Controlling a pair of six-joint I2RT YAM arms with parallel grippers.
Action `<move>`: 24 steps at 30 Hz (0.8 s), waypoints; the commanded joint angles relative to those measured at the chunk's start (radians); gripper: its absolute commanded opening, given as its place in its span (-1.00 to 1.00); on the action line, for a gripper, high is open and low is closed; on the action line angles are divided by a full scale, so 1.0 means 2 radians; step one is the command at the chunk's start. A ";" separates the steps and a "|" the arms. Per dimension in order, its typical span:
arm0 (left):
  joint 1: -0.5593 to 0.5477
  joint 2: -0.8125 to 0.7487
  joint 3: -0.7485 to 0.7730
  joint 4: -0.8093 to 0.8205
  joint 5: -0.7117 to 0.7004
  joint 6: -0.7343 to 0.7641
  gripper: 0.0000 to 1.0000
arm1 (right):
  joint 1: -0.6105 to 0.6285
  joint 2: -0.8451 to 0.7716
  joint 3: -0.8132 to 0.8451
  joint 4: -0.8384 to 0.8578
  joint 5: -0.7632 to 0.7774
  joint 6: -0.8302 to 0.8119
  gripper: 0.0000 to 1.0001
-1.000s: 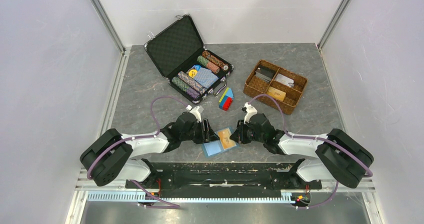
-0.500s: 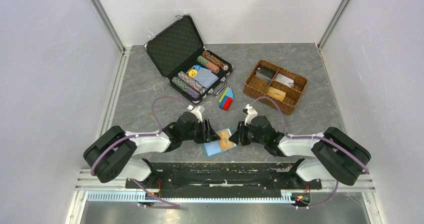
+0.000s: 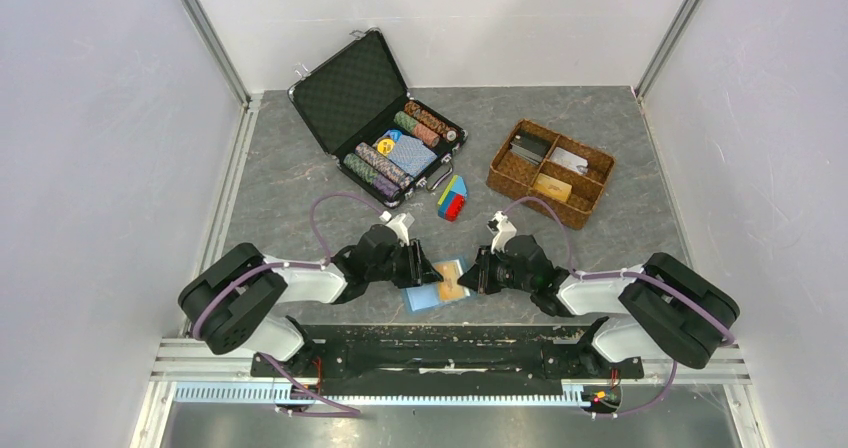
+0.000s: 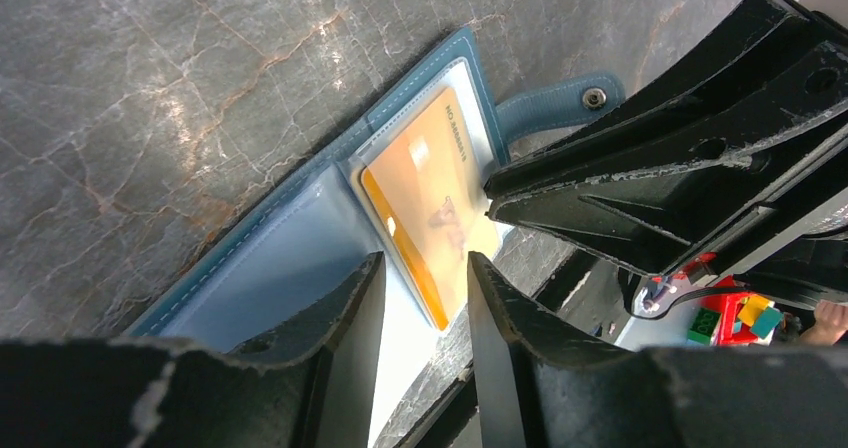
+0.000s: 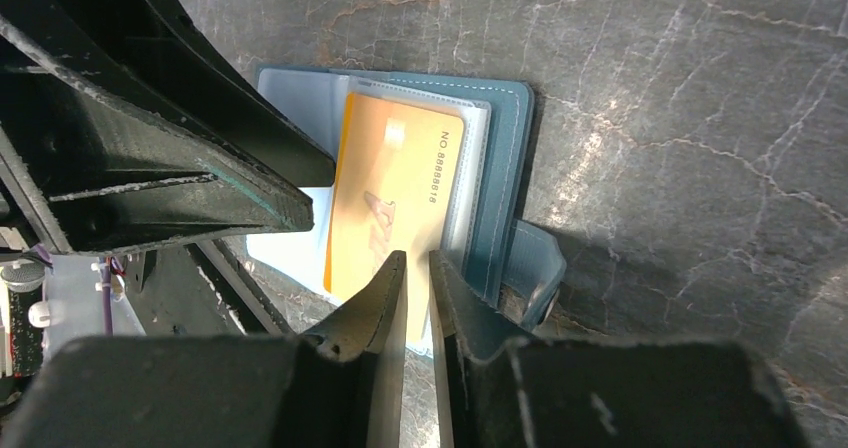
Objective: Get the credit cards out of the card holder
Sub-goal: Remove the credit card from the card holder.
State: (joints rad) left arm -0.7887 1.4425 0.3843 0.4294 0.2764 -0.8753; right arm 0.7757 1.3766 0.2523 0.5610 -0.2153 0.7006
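Note:
The light-blue card holder lies open and flat near the table's front edge, between my two grippers. An orange-yellow credit card sits in the clear pocket of its right half and sticks out past the pocket's near edge. My left gripper is open, its tips over the holder's left half beside the card. My right gripper stands with only a narrow slit between its jaws, tips over the card's near edge. The holder's snap strap lies to its right. No greyish card shows in the holder.
An open black chip case stands at the back, with coloured blocks in front of it. A brown wicker tray stands at the back right. The black front rail runs just below the holder.
Both grippers have shifted slightly over the holder. The right one has stayed at the card's edge. The holder stays open in about the same place.

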 commanded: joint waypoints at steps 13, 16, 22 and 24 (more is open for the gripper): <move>-0.008 0.020 0.000 0.035 0.014 -0.021 -0.38 | 0.002 0.012 -0.011 0.015 -0.017 0.013 -0.77; -0.008 0.023 0.000 0.040 0.018 -0.023 -0.40 | 0.002 0.012 -0.012 0.016 -0.018 0.014 -0.77; -0.009 0.028 -0.001 0.055 0.031 -0.031 -0.62 | 0.002 0.011 -0.012 0.017 -0.019 0.015 -0.77; -0.009 0.026 -0.002 0.062 0.038 -0.038 -0.70 | 0.003 0.012 -0.013 0.017 -0.019 0.016 -0.77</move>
State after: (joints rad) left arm -0.7921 1.4834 0.3794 0.4641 0.2871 -0.8829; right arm 0.7750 1.3849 0.2379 0.5861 -0.2314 0.7258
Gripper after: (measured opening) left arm 0.184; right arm 0.117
